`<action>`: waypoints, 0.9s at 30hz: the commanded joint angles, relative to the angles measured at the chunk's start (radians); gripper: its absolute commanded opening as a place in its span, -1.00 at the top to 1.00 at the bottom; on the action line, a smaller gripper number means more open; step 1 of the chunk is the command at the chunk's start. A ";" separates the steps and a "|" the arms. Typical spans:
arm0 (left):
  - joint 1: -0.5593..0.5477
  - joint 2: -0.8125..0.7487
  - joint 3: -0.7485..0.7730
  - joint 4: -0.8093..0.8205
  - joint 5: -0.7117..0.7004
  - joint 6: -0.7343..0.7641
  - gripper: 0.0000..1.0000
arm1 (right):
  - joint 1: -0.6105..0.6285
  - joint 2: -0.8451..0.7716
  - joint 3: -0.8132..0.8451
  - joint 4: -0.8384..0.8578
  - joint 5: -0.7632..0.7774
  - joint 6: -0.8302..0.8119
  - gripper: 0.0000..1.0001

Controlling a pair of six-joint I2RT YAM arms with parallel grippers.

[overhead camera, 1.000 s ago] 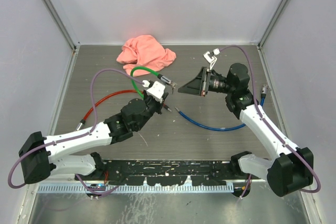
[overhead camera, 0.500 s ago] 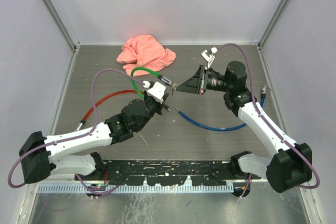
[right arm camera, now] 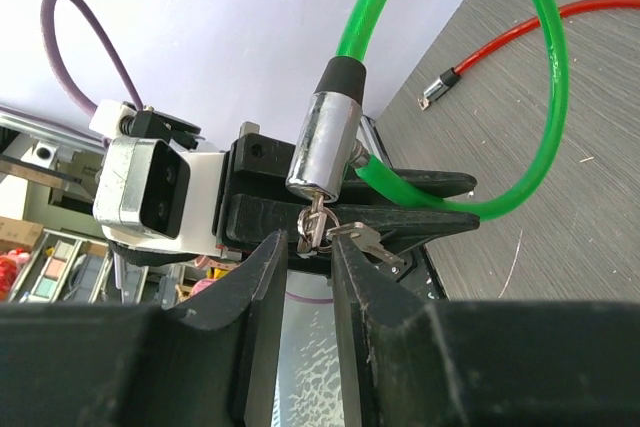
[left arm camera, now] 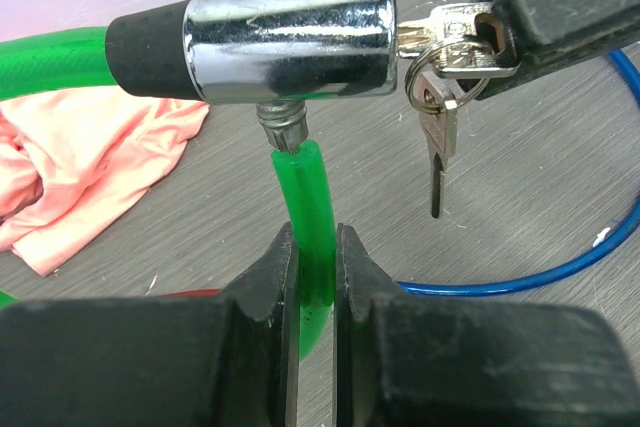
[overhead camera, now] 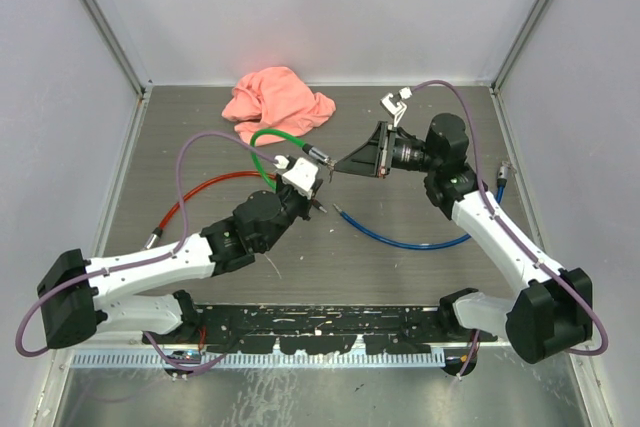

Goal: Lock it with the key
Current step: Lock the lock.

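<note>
A green cable lock [overhead camera: 270, 134] has a chrome cylinder [left arm camera: 290, 42], held up above the table. My left gripper [left arm camera: 315, 237] is shut on the green cable just below the cylinder; it also shows in the top view [overhead camera: 312, 187]. A key [left arm camera: 455, 32] sits in the cylinder's end, with a second key [left arm camera: 437, 157] hanging from its ring. My right gripper [right arm camera: 305, 242] comes in from the right [overhead camera: 336, 169], its jaws still slightly open around the key [right arm camera: 318, 227] at the cylinder's [right arm camera: 318, 142] mouth.
A pink cloth [overhead camera: 278, 97] lies at the back of the table. A blue cable [overhead camera: 400, 240] lies under the right arm and a red cable [overhead camera: 195, 192] lies behind the left arm. Grey walls enclose three sides.
My right gripper has moved a little left, closer to the cylinder's end. The left gripper and lock have barely shifted.
</note>
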 commanded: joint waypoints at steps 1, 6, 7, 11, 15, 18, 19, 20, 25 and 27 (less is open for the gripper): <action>-0.007 0.000 0.061 0.113 -0.030 0.027 1.00 | 0.007 -0.005 0.050 0.032 0.005 -0.001 0.41; -0.012 0.007 0.069 0.106 -0.037 0.036 1.00 | 0.009 -0.002 0.097 -0.109 0.029 -0.127 0.60; -0.012 0.007 0.068 0.104 -0.037 0.036 1.00 | 0.010 -0.001 0.105 -0.131 0.033 -0.153 0.66; -0.013 0.003 0.066 0.090 -0.032 0.030 1.00 | 0.014 0.006 0.178 -0.292 0.066 -0.321 0.92; -0.012 -0.004 0.066 0.061 -0.012 0.005 1.00 | 0.049 0.026 0.294 -0.511 0.132 -0.575 0.98; -0.012 -0.012 0.076 0.015 0.019 -0.023 1.00 | 0.125 0.035 0.390 -0.675 0.261 -0.829 0.98; -0.012 -0.014 0.084 -0.007 0.035 -0.034 1.00 | 0.155 0.035 0.410 -0.718 0.319 -0.906 0.98; -0.013 -0.017 0.090 -0.031 0.049 -0.045 1.00 | 0.184 0.033 0.425 -0.757 0.368 -0.973 0.98; -0.009 -0.043 0.104 -0.120 0.121 -0.088 1.00 | 0.298 0.022 0.469 -0.860 0.596 -1.281 0.98; 0.002 -0.058 0.106 -0.151 0.156 -0.109 1.00 | 0.314 0.023 0.485 -0.898 0.651 -1.388 0.98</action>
